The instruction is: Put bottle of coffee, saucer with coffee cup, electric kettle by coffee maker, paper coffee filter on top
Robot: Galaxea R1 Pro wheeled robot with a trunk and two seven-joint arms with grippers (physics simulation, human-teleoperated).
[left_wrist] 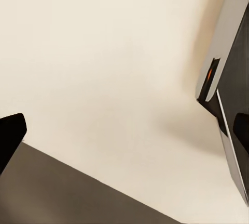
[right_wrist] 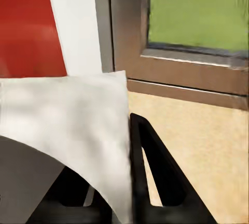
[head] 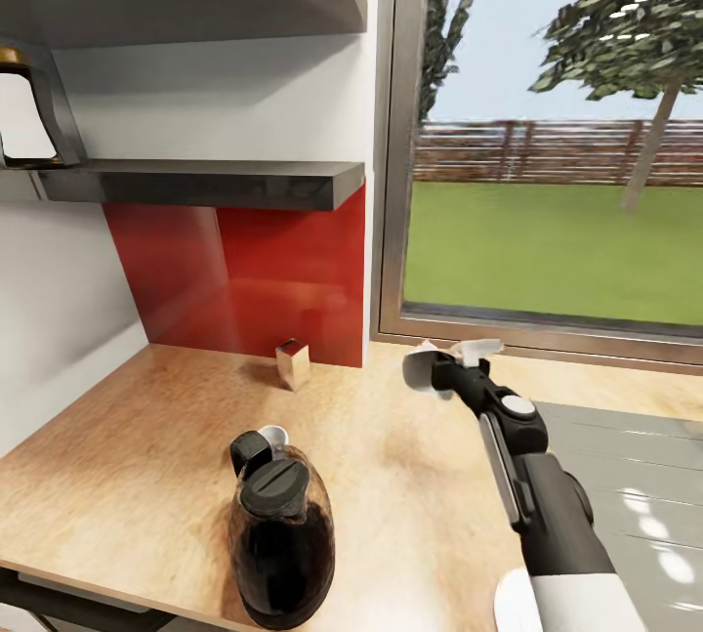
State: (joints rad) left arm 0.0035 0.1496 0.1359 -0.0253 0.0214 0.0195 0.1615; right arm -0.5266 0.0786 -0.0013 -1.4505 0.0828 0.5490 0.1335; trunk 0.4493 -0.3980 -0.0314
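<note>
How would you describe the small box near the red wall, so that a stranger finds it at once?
Start at the glossy red backsplash panel below the dark grey shelf. On the light wooden countertop at its foot stands a small upright tan box with a silvery top. Unlike the dark glass coffee maker with black lid nearer the camera, it is pale and square-edged.

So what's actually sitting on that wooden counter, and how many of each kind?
Dark coffee maker: 1
Small tan box-like item by the red backsplash: 1
White paper coffee filter, held above the counter in the right gripper: 1
White cup: 1
White saucer: 1
Total: 5 things, 4 resting on the counter.
</note>
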